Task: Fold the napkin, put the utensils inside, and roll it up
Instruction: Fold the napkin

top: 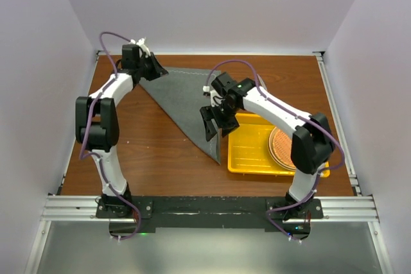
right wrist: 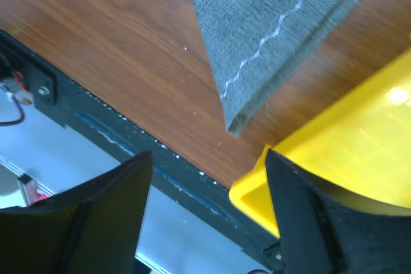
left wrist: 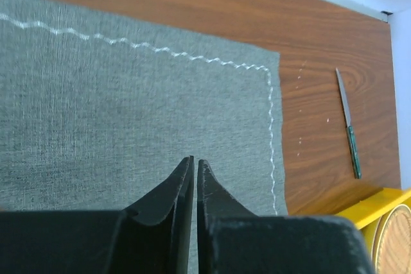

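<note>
The dark grey napkin (top: 192,101) lies folded into a triangle on the wooden table, its tip pointing towards me beside the yellow tray. My left gripper (top: 153,66) is at its far left corner. In the left wrist view its jaws (left wrist: 194,159) are closed to a thin slit well above the cloth (left wrist: 115,107). My right gripper (top: 214,126) hangs open over the napkin's right edge. In the right wrist view (right wrist: 207,155) it is empty, above the napkin's tip (right wrist: 257,43). One teal-handled knife (left wrist: 350,134) lies on the table beyond the napkin's far right corner. Other utensils are out of view.
A yellow tray (top: 247,155) sits right of the napkin and holds a round woven orange-brown mat (top: 282,145). The tray's corner shows in the right wrist view (right wrist: 347,139), close to my right finger. White walls enclose the table. A black rail (top: 205,206) runs along the near edge.
</note>
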{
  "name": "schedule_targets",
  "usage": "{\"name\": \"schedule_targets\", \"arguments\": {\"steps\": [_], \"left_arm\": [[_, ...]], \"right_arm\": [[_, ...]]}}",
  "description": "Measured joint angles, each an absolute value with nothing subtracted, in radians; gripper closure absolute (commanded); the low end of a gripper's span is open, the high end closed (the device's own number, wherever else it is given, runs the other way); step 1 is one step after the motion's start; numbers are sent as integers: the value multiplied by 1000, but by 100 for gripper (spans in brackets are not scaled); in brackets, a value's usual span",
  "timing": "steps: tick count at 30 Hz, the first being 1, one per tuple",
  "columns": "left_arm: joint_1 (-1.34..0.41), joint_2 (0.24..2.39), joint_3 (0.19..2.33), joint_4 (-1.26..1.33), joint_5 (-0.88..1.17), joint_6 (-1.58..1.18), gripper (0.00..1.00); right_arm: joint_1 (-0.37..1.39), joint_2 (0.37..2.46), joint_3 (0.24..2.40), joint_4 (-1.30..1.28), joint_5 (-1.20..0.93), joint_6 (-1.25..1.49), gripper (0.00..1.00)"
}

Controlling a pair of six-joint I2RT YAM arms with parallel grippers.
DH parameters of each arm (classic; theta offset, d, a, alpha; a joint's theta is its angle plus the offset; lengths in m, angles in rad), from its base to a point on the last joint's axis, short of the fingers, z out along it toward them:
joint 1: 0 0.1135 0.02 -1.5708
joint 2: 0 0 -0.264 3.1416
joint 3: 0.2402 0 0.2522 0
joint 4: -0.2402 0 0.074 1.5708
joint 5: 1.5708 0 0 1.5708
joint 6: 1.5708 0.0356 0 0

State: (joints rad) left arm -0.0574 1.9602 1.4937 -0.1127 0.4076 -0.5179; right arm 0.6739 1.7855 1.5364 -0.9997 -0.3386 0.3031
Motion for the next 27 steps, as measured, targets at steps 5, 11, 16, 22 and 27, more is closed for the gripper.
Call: {"name": "schedule_targets", "arguments": {"steps": [5,11,16,22,27], "left_arm": [[5,2088,1509,-75,484,-561,94],[97,2229,1581,-8,522,-621,96],[129,2300,1623,51,540,-677,97],[131,2356,1680,79,543,-702,98],[138,2386,1699,90,535,-719,99]], "right_arm": [[720,1914,1539,-978,-358,275,25],[775,1991,1529,-971,-338,273,24],[784,1991,1522,-973,-302,273,28],[783,1994,1523,-991,-228,276,34],[782,2028,1528,-997,-194,283,54]]}}
